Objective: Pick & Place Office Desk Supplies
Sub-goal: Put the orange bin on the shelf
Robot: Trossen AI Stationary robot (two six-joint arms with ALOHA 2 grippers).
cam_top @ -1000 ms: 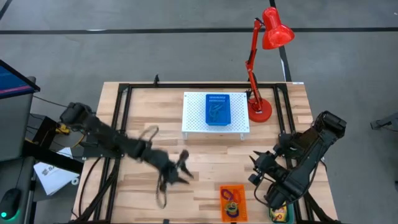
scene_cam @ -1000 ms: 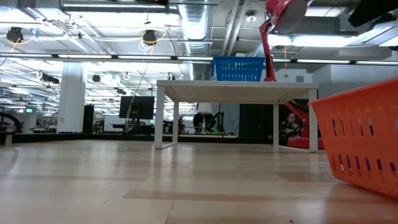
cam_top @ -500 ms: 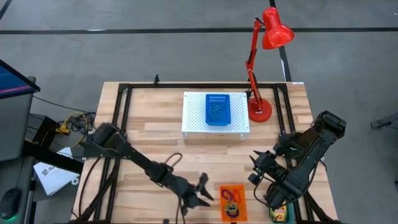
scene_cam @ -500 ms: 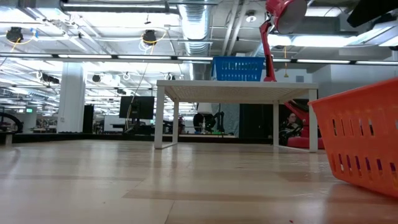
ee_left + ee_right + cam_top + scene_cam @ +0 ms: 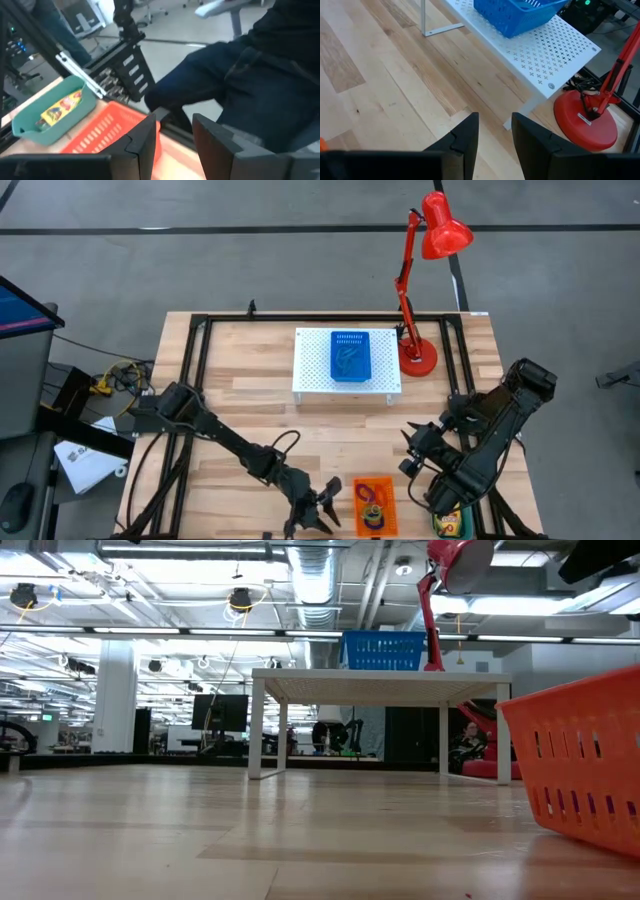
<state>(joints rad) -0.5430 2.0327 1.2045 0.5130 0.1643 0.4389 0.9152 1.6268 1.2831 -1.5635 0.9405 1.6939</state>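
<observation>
Approach step: left gripper (image 5: 322, 513), fingers apart and empty, beside the orange basket (image 5: 374, 503) holding the loops (image 5: 369, 502). Next: descend over one. Right gripper (image 5: 412, 450) waits, parted, empty.

Two dark fingers of the left gripper (image 5: 174, 145) rise from the bottom edge at centre, standing apart with an empty gap between them. Just beyond the left-hand finger (image 5: 143, 145), in the lower left, lies an orange plastic basket with slotted walls (image 5: 107, 131). Farther left sits a teal-green plastic tray (image 5: 50, 120) holding a small yellow crayon box (image 5: 61, 107). A black metal bracket with slots (image 5: 131, 70) reaches down from the top centre. The right half of the frame is filled by a person's dark blue trousers (image 5: 250, 75)
</observation>
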